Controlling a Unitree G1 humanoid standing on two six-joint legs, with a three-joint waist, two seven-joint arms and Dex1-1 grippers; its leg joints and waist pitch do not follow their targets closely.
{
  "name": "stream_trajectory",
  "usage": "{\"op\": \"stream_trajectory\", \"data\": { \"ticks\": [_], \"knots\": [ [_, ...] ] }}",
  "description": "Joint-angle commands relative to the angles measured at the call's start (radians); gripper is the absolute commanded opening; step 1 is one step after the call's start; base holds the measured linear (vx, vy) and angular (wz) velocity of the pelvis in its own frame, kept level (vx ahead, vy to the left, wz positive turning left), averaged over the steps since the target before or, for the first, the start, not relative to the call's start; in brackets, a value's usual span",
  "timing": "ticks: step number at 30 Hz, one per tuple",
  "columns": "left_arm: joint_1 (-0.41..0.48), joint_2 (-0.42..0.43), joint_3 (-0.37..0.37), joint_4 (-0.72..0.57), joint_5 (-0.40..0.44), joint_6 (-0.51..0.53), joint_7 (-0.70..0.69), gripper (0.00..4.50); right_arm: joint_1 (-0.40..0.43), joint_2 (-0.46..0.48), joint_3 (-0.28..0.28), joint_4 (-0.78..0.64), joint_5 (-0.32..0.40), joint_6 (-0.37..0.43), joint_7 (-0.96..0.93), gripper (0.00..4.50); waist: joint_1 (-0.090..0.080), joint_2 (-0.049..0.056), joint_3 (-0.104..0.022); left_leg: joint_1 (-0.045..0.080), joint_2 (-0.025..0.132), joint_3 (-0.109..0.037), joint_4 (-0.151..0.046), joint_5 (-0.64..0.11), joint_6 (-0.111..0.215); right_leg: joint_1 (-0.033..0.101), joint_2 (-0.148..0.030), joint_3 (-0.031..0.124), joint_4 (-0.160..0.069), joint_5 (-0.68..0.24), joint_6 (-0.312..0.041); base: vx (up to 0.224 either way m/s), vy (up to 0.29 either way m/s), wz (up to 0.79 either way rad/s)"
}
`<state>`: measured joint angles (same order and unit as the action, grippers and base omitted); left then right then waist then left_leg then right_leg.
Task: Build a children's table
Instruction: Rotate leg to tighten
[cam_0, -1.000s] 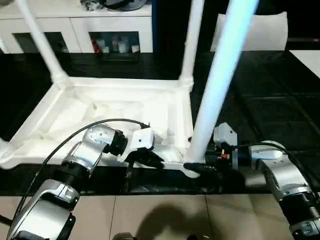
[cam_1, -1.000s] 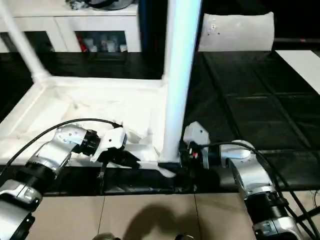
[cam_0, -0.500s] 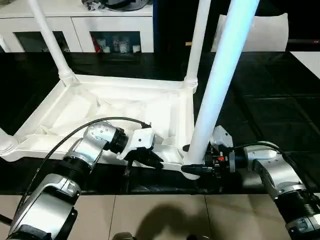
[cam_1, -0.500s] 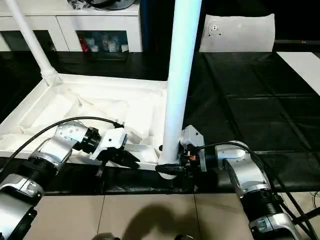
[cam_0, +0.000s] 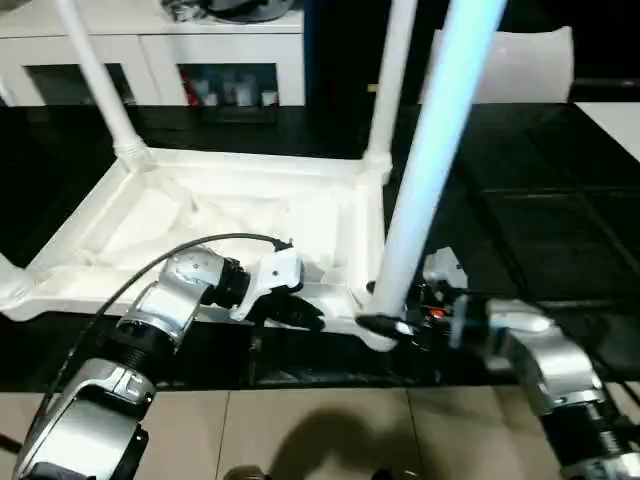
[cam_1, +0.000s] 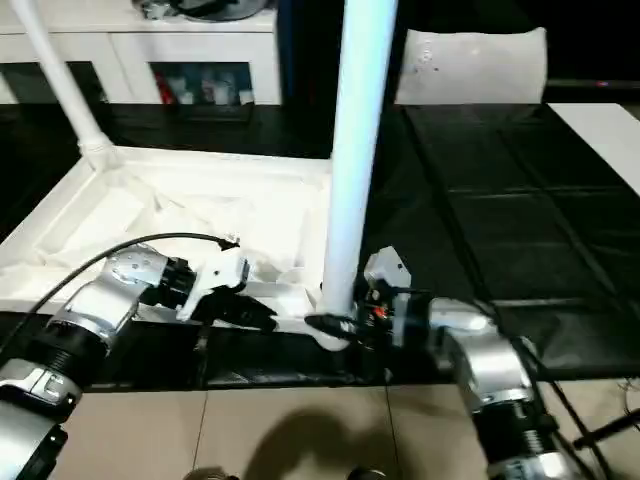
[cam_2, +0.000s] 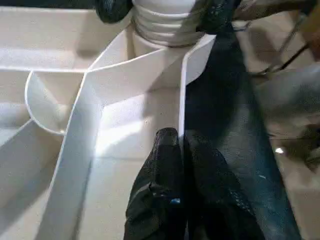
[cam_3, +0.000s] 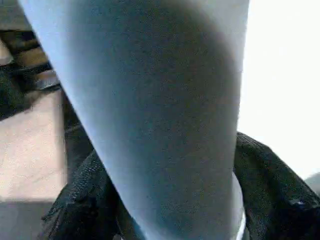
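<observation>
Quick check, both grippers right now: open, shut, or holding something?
Left gripper: shut on the table top's thin near rim.
Right gripper: closed around the base of the near leg.

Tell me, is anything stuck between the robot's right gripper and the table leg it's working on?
No, nothing visible. The right gripper has its black fingers on either side of the leg near its base, where it meets the tabletop's near corner socket.

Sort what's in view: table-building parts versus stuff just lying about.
Job: table top, upside down; near leg in right gripper; two far legs; left gripper pinching the rim.
Lying about: white cabinet, flat white panel.
</observation>
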<state>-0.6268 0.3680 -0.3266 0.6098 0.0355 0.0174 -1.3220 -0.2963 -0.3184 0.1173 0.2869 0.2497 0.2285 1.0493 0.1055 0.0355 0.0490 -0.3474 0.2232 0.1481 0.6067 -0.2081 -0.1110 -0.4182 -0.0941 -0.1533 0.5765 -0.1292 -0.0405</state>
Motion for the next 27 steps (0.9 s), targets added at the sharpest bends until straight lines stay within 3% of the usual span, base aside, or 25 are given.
{"op": "stream_trajectory", "data": {
  "ticks": [1, 4, 7, 11, 14, 15, 16, 18, 19, 21, 23, 27],
  "knots": [
    [-0.017, -0.073, 0.062, -0.077, -0.013, 0.122, 0.189, 0.0, -0.013, 0.098, 0.032, -0.003, -0.037, 0.011, -0.144, 2.74, -0.008, -0.011, -0.07, -0.006, -0.006, 0.019, -0.069, -0.149, 0.044, 0.068, -0.048, 0.041, -0.089, -0.49, -0.041, 0.0, 0.0, 0.0],
    [-0.021, -0.143, 0.098, -0.105, -0.001, 0.217, 0.342, 0.0, -0.04, 0.2, -0.009, 0.046, -0.065, 0.037, -0.346, 2.72, -0.031, -0.014, -0.072, -0.011, -0.012, 0.016, -0.067, -0.141, 0.034, 0.072, -0.049, 0.033, -0.095, -0.514, -0.026, 0.0, 0.0, 0.0],
    [-0.029, -0.241, 0.137, -0.125, 0.005, 0.288, 0.52, 0.0, -0.085, 0.309, -0.053, 0.085, -0.071, 0.074, -0.528, 2.72, -0.048, -0.01, -0.075, -0.013, -0.016, 0.017, -0.064, -0.128, 0.054, 0.073, -0.045, 0.034, -0.095, -0.483, -0.031, 0.0, 0.0, 0.0],
    [-0.038, -0.291, 0.138, -0.127, 0.024, 0.292, 0.604, 0.0, -0.123, 0.354, -0.053, 0.12, -0.101, 0.098, -0.638, 2.72, -0.046, -0.01, -0.08, -0.017, -0.014, 0.016, -0.066, -0.077, 0.073, 0.076, -0.043, 0.04, -0.082, -0.393, -0.057, 0.0, 0.0, 0.0],
    [-0.036, -0.311, 0.122, -0.144, 0.034, 0.309, 0.617, 0.0, -0.135, 0.38, -0.066, 0.139, -0.105, 0.075, -0.654, 2.72, -0.046, -0.011, -0.079, -0.016, -0.012, 0.017, -0.066, -0.083, 0.084, 0.075, -0.044, 0.044, -0.079, -0.37, -0.069, 0.0, 0.0, 0.0],
    [-0.034, -0.31, 0.117, -0.148, 0.037, 0.308, 0.612, 0.0, -0.131, 0.384, -0.069, 0.137, -0.107, 0.063, -0.655, 3.28, -0.045, -0.007, -0.08, -0.015, -0.012, 0.017, -0.067, -0.081, 0.088, 0.077, -0.044, 0.045, -0.077, -0.359, -0.072, 0.0, 0.0, 0.0],
    [-0.03, -0.303, 0.11, -0.154, 0.047, 0.303, 0.605, 0.0, -0.121, 0.39, -0.08, 0.129, -0.101, 0.057, -0.659, 3.42, -0.046, -0.002, -0.08, -0.015, -0.01, 0.016, -0.067, -0.082, 0.09, 0.077, -0.044, 0.045, -0.076, -0.349, -0.077, 0.0, 0.0, 0.0],
    [-0.024, -0.29, 0.105, -0.163, 0.052, 0.302, 0.593, 0.0, -0.11, 0.388, -0.092, 0.118, -0.103, 0.05, -0.667, 3.49, -0.053, -0.004, -0.078, -0.015, -0.01, 0.015, -0.069, -0.105, 0.089, 0.079, -0.044, 0.044, -0.079, -0.349, -0.079, 0.0, 0.0, 0.0],
    [-0.02, -0.276, 0.099, -0.164, 0.053, 0.288, 0.571, 0.0, -0.101, 0.377, -0.091, 0.108, -0.108, 0.041, -0.665, 3.73, -0.055, 0.003, -0.077, -0.014, -0.011, 0.015, -0.069, -0.111, 0.087, 0.078, -0.043, 0.044, -0.08, -0.354, -0.079, 0.0, 0.0, 0.0],
    [-0.011, -0.255, 0.083, -0.174, 0.053, 0.278, 0.543, 0.0, -0.088, 0.363, -0.091, 0.09, -0.113, 0.029, -0.665, 3.81, -0.062, -0.001, -0.077, -0.014, -0.013, 0.015, -0.069, -0.123, 0.085, 0.08, -0.043, 0.043, -0.082, -0.365, -0.076, 0.0, 0.0, 0.0],
    [-0.003, -0.24, 0.078, -0.179, 0.05, 0.275, 0.529, 0.0, -0.076, 0.351, -0.092, 0.072, -0.113, 0.018, -0.657, 4.0, -0.072, 0.002, -0.077, -0.016, -0.011, 0.013, -0.07, -0.136, 0.085, 0.082, -0.043, 0.043, -0.081, -0.363, -0.08, 0.0, 0.0, 0.0],
    [0.011, -0.177, 0.072, -0.162, 0.043, 0.212, 0.439, 0.0, -0.002, 0.259, -0.076, -0.029, -0.1, -0.015, -0.526, 4.33, -0.072, 0.004, -0.077, -0.017, -0.01, 0.013, -0.069, -0.13, 0.1, 0.083, -0.04, 0.045, -0.08, -0.335, -0.087, 0.0, 0.0, 0.0]
  ]
}}
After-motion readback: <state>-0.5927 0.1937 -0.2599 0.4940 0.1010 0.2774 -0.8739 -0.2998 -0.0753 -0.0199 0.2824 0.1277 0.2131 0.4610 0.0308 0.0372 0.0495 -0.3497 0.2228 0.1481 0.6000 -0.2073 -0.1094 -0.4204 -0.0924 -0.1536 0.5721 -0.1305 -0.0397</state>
